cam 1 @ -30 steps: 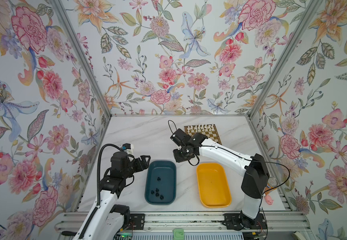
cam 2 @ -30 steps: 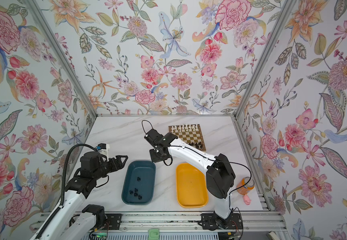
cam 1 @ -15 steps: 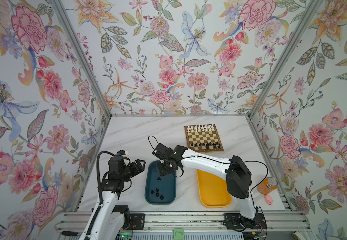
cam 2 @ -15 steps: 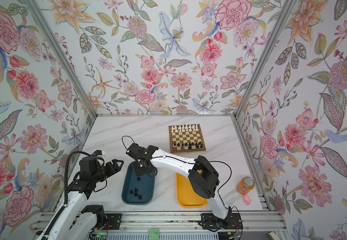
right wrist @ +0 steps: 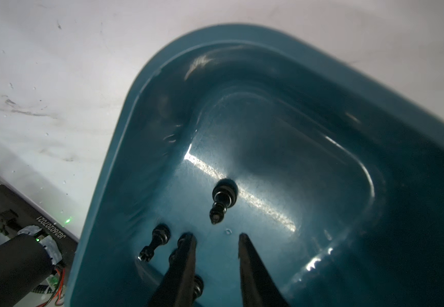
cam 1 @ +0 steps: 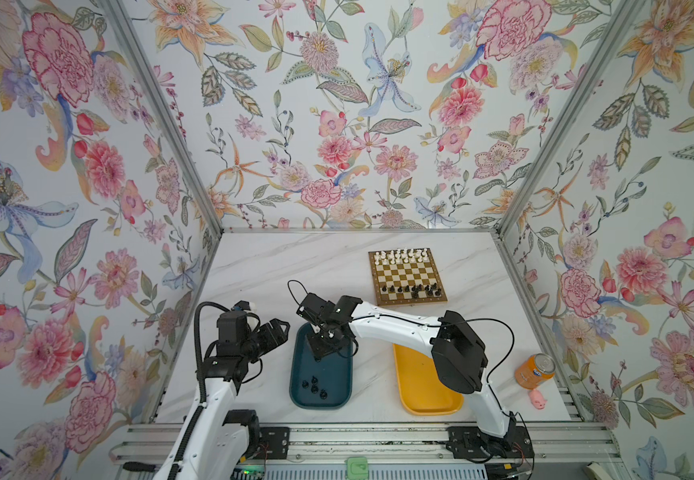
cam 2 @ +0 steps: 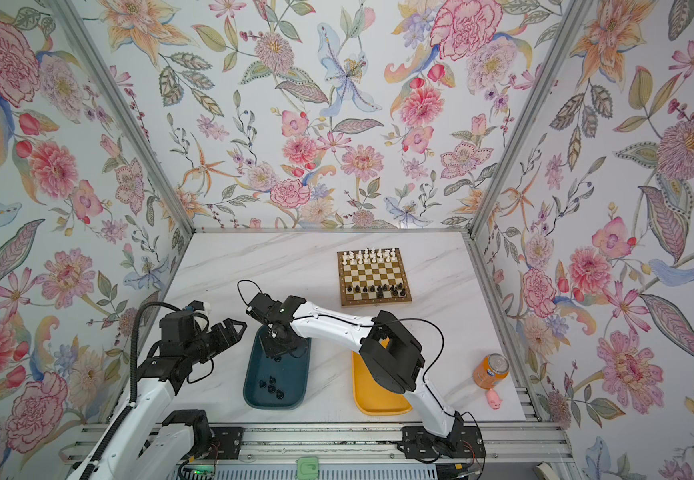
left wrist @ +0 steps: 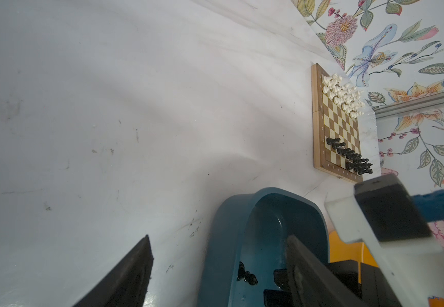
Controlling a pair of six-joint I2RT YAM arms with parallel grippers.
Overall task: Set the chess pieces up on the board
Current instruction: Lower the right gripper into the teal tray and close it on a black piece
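Note:
The board lies at the back right, with white chess pieces on its far rows and black ones on its near rows. Several black pieces lie loose in the teal tray. My right gripper hangs inside the tray's far end, jaws a little apart, nothing between them; pieces lie just beside one finger. My left gripper is open beside the tray's left edge, holding nothing.
A yellow tray sits right of the teal one, partly under my right arm. An orange can and a small pink pig stand at the near right corner. Floral walls close in three sides.
My right gripper has swung from the board's near edge towards the near left, down into the teal tray. My left arm has shifted slightly beside the tray.

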